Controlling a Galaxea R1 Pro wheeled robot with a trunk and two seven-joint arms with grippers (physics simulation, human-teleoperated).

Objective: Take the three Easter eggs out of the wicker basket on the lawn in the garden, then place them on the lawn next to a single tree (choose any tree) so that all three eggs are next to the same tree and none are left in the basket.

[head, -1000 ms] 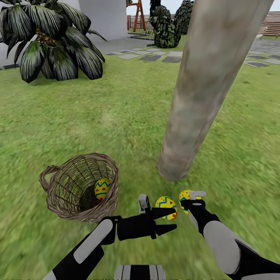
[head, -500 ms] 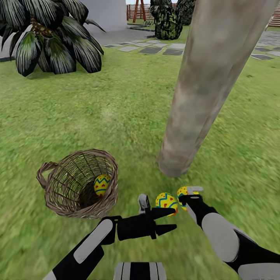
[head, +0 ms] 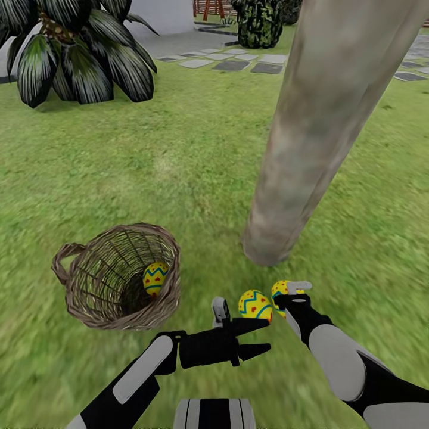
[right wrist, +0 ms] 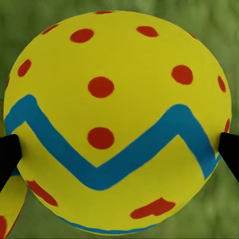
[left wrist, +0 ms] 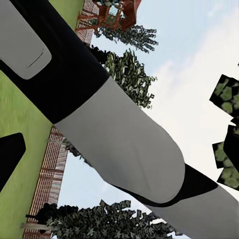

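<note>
My right end effector (head: 286, 296) was clenched on a dotted egg (right wrist: 117, 124) low at the tree's (head: 325, 125) 6 o'clock, touching a second egg (head: 255, 305), so releasing could have nudged both rolling away across the lawn (head: 179, 167).

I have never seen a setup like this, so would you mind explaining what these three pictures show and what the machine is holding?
These are simulator renders of a two-armed wheeled robot in a garden. The large picture comes from a camera on its head, looking down over both arms. On the lawn stands a wicker basket with one painted egg inside. To its right rises a thick tree trunk, and near its foot a second egg sits by the left hand, which is open and holds nothing. The right hand grips a third egg. The other two pictures come from cameras on the wrists. The right wrist one looks straight at that held egg, yellow with red dots and a blue zigzag, a dark fingertip at each side. The left wrist one mostly catches the other arm, with fence and sky behind.
</note>
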